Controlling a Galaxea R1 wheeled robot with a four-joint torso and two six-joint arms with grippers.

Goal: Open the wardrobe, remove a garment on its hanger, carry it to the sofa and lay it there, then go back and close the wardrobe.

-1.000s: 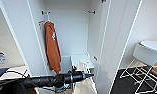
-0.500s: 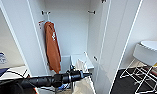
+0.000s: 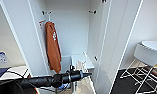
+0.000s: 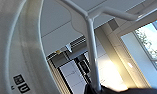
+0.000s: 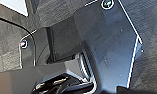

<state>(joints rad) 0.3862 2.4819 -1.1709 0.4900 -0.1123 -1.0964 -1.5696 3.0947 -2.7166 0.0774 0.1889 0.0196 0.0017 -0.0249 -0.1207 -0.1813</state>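
Reaching across the foot of the head view from about eight o'clock, the left arm ends in the left gripper [image 3: 80, 74], which appears clenched on the hanger [image 4: 92, 50]: in the left wrist view the thin white stem rises straight out of the dark gripper body to the curved hook above. The garment [image 3: 80, 65], pale and reaching down past the foot of the view, hangs just beside the gripper tip, low in the wardrobe [image 3: 69, 32], toward five o'clock of the interior and no longer up at the rail. The orange garment [image 3: 53, 47] hangs from the rail at ten o'clock, near the left arm but apart from it. The wardrobe's doors stand wide open. To the right, at three o'clock, a white chair [image 3: 147, 56] sits beside a round table. Judged from this, the lift-out is under way; it would go best drawn straight back, kept level so the shirt stays on, and clear of the orange sleeve and door edge. The right gripper's state cannot be told.
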